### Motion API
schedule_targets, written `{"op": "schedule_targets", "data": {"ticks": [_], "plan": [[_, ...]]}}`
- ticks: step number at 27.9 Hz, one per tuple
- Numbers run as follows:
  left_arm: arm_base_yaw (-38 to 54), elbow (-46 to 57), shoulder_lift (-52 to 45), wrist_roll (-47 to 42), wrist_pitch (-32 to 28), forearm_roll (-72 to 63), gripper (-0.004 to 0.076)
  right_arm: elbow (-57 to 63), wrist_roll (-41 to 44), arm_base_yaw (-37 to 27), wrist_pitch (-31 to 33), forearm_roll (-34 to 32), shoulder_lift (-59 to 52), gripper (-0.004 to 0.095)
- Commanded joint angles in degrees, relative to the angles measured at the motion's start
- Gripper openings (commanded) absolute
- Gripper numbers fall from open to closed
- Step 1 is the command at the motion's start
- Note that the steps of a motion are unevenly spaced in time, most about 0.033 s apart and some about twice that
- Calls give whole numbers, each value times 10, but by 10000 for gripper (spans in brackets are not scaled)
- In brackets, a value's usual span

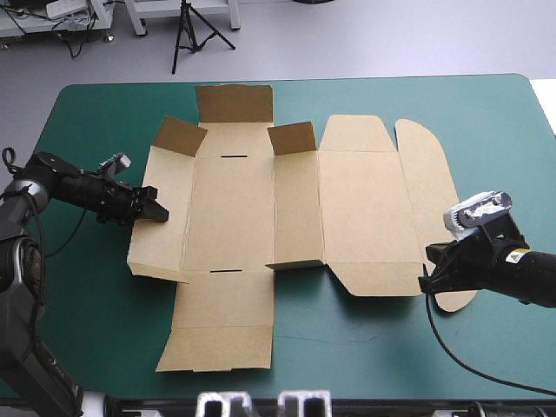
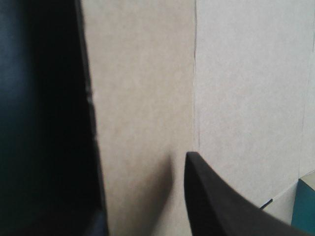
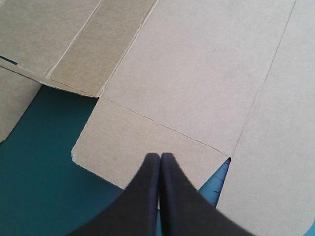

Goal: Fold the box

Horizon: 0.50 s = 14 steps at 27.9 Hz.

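Observation:
The brown box [image 1: 356, 200] lies as a cut sheet across the middle of the teal-green cover, mostly flat. Two small flaps [image 1: 178, 135] and a far panel [image 1: 233, 104] stand raised at its far left. My left gripper [image 1: 156, 212] is at the sheet's left edge, open. In the left wrist view the box [image 2: 147, 98] has its edge between the fingers, with one finger [image 2: 221, 206] over the board. My right gripper [image 1: 425, 282] is shut at the sheet's near right corner. Its tip [image 3: 160, 155] rests over a small near flap [image 3: 128, 142].
The rounded lid flap [image 1: 430, 174] reaches toward the table's right side. A long flap [image 1: 221, 326] stretches toward the near edge. Bare teal-green cover [image 1: 365, 347] shows at the near right and along the far edge [image 1: 391, 91].

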Motion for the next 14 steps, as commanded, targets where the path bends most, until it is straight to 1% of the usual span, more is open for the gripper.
{"op": "schedule_targets", "data": {"ticks": [1,3,5,7,14], "plan": [[-19,-11,-25,-7,57,-18,162,-13,-1,0,-22,24,-1,-19],[-30,-11,-25,-7,57,-14,109,-13,-1,0,-22,24,-1,-18],[-46,-11,-24,11,55,-20,31,-13,-1,0,-22,24,-1,-18],[-52,-12,-24,24,55,-30,-11,-13,-4,0,-23,24,-1,-19],[-56,-12,-39,92,57,-66,-9,-13,-6,0,-30,24,-1,-19]]}}
